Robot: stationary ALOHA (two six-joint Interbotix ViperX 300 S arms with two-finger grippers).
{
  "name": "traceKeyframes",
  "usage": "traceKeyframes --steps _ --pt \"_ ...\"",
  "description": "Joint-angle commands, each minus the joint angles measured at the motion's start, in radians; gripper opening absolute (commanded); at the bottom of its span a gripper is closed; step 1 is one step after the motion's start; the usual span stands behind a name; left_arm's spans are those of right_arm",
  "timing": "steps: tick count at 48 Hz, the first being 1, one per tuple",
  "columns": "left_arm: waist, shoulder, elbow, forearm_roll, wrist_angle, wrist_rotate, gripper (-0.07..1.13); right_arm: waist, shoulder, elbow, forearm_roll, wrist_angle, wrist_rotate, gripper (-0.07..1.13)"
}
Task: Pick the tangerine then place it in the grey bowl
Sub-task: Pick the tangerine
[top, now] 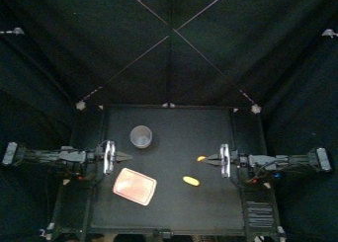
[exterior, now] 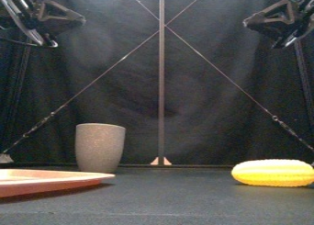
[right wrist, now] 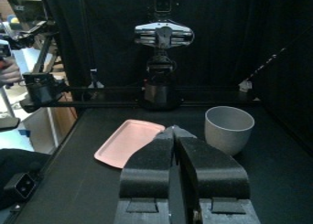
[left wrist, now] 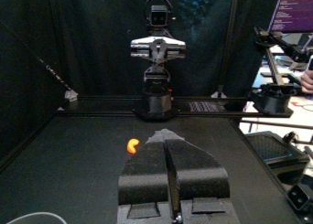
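1. The small orange toy tangerine (top: 203, 159) is sitting on the black table (top: 172, 122) at about 3 o'clock from its middle, just beside the right gripper (right wrist: 175, 134). That gripper's jaws are pressing together on nothing. If you are lowering them closed, you are risking knocking the fruit away, and it is looking curved like a crescent, not round.
2. The yellow toy corn cob (exterior: 274, 173) is lying near the tangerine, at its 7 o'clock. A wide reach is risking nudging it or grabbing the wrong toy.
3. The tall grey speckled cup (exterior: 101, 147) is standing upright at the tangerine's 10 o'clock, well apart. A low carry is risking clipping its rim and tipping it, and an early release is risking dropping the fruit beside it.
4. The flat pink tray (right wrist: 137, 141) is lying at the cup's 6 o'clock, where a stray drop is likely ending up.
5. The left gripper (left wrist: 166, 136) is resting at the table's 9 o'clock, jaws closed and empty.
6. The tangerine is not showing in the front or right wrist views. In the top view it is appearing only as a tiny orange blob, but the left wrist view is showing its curved shape.
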Motion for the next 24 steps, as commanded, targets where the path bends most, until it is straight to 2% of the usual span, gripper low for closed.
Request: traceKeyframes --steps 1,8,18,24 --pt "0.002 0.012 -0.041 0.000 0.074 0.002 0.15 -0.003 0.023 -0.017 0.012 0.005 0.017 0.02" --pt "0.002 0.012 -0.067 0.000 0.153 0.002 0.14 -0.040 0.074 -0.052 0.046 0.077 0.020 0.02" --pt "0.006 0.012 -0.077 0.002 0.181 0.002 0.14 -0.147 0.173 -0.123 0.052 0.301 0.021 0.02" --pt "0.011 0.012 -0.072 0.000 0.179 0.003 0.15 -0.199 0.207 -0.133 0.048 0.357 0.020 0.09"
